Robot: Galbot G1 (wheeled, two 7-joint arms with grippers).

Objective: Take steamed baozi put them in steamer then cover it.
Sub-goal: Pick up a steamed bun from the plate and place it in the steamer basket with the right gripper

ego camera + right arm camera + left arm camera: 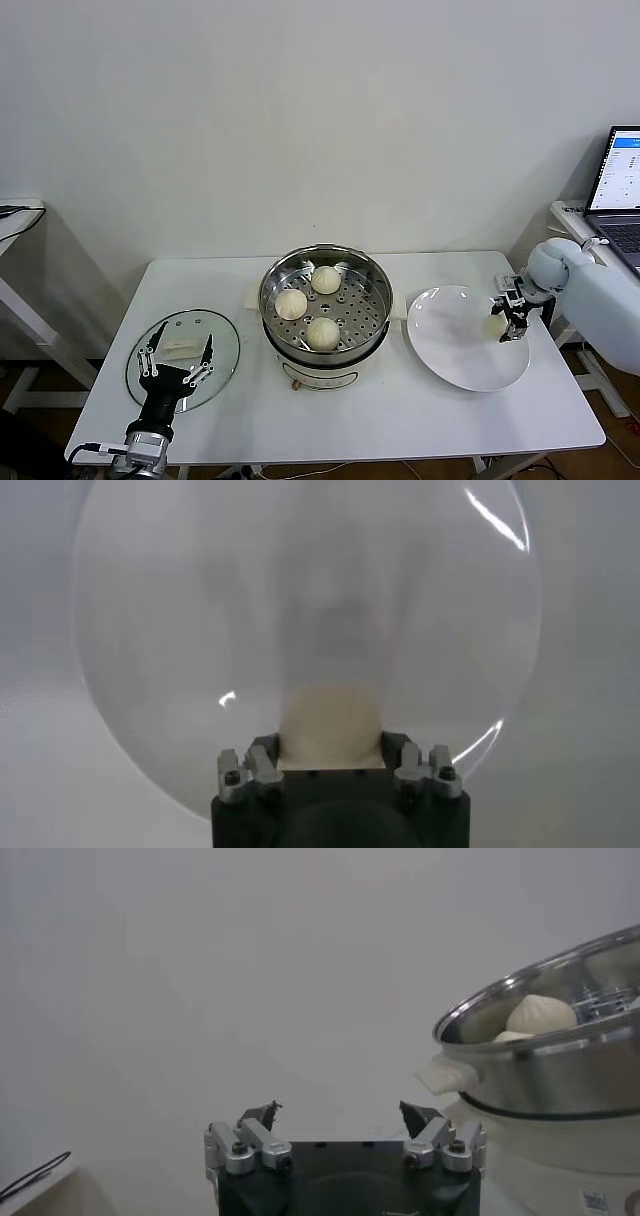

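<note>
The steel steamer [377, 285] stands mid-table with three baozi in its tray: one at the back [325, 279], one on the left [291, 303] and one in front [322, 332]. Over the right edge of the white plate [450, 345] my right gripper [506, 326] is shut on a fourth baozi [495, 325]. The right wrist view shows that bun [330, 720] squeezed between the fingers of the right gripper [330, 752]. The glass cover [225, 345] lies flat at the table's left. My left gripper [176, 357] hangs open above it, holding nothing. In the left wrist view the left gripper [342, 1113] faces the wall, with the steamer [560, 1068] off to the right.
A laptop [622, 185] sits on a side table at the far right, behind my right arm. Another table edge [20, 215] shows at the far left. The white table [400, 420] has bare surface in front of the steamer and plate.
</note>
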